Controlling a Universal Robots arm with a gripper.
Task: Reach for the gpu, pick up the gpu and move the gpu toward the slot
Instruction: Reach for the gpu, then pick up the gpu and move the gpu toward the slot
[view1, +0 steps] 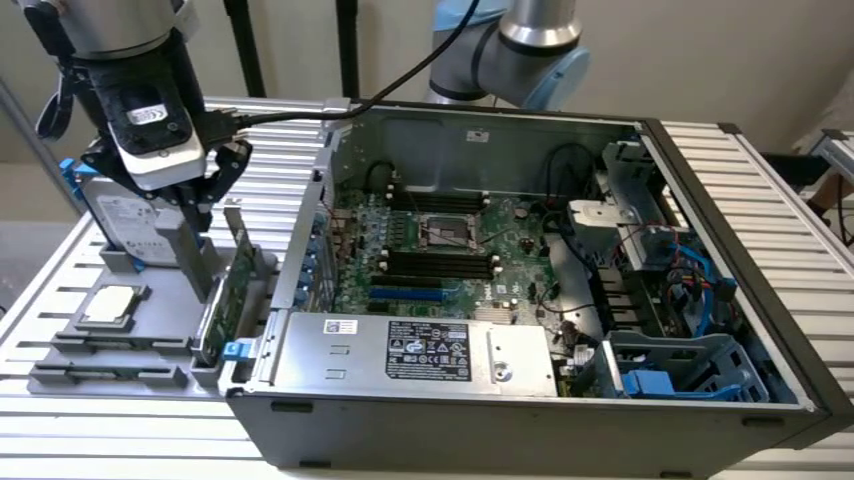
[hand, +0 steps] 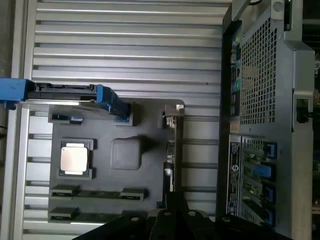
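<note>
Reach step. The tool (view1: 200, 222) hangs over the grey tray (view1: 160, 322) on the counter (view1: 787, 200), just above the gpu (view1: 238, 285) and apparently clear of it. Whether it is spread or pressed together, you cannot tell from here. The gpu stands on edge in the tray, beside the open case (view1: 534, 420). Square your descent to the card's top edge, stay clear of the grey post (view1: 184, 262), and favour the board over the bracket (hand: 172, 107).

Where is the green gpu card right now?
On the exterior view's left, the gpu stands on edge in the grey holder tray, next to the open computer case, with the gripper close above it.
</note>
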